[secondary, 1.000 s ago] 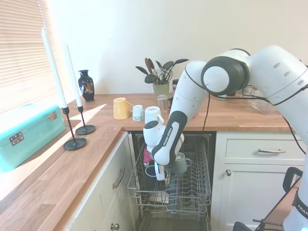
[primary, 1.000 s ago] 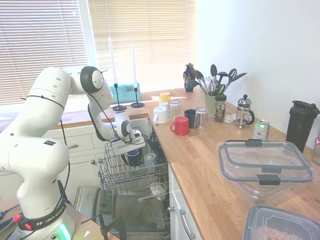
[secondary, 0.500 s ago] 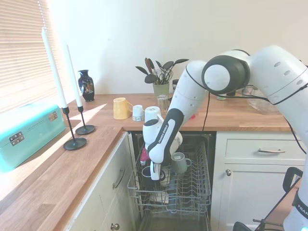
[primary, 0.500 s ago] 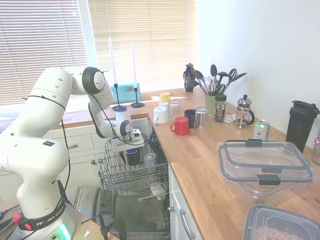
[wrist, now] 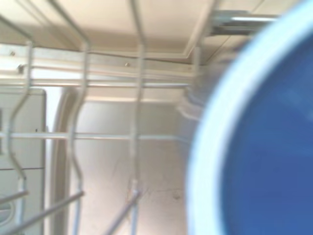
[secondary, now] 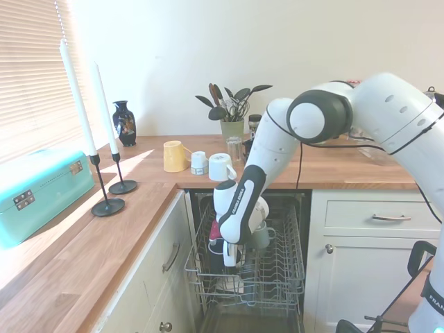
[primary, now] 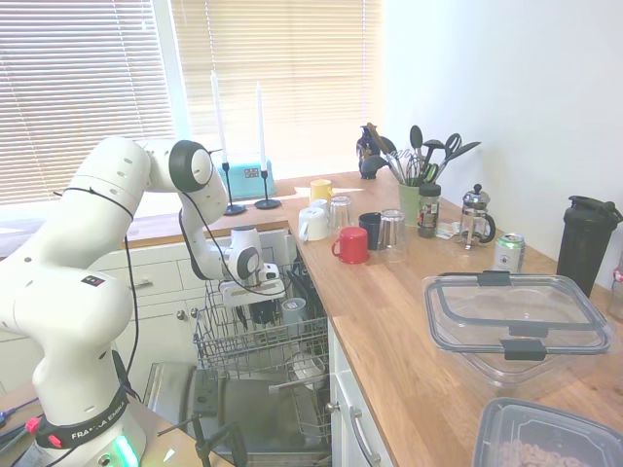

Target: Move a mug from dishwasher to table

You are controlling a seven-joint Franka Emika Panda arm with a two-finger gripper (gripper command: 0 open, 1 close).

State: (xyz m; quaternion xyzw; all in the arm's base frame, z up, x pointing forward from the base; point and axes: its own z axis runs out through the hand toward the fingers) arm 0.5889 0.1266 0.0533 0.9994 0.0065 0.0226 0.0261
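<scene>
The dark navy mug (primary: 263, 313) stands in the grey wire rack (primary: 255, 342) of the open dishwasher, whose steel door (primary: 219, 404) is dropped down. My gripper (primary: 253, 300) is lowered into the rack right at the mug and partly hides it. From the other side the gripper (secondary: 226, 254) covers most of the mug (secondary: 216, 262). In the wrist view the mug's blue inside and pale rim (wrist: 264, 147) fill one side, very close and blurred. The wooden table (primary: 409, 321) runs along the right of the dishwasher.
A pale blue-grey mug (primary: 292, 310) sits beside the dark one in the rack. On the worktop stand a red mug (primary: 351, 245), another dark mug (primary: 370, 230), glasses, a utensil pot (primary: 409, 199) and plastic containers (primary: 516, 316). Candlesticks (secondary: 114, 187) stand on the corner counter.
The arm has swung down and towards the dark mug, and the gripper has sunk deeper into the rack, now covering most of the mug.
</scene>
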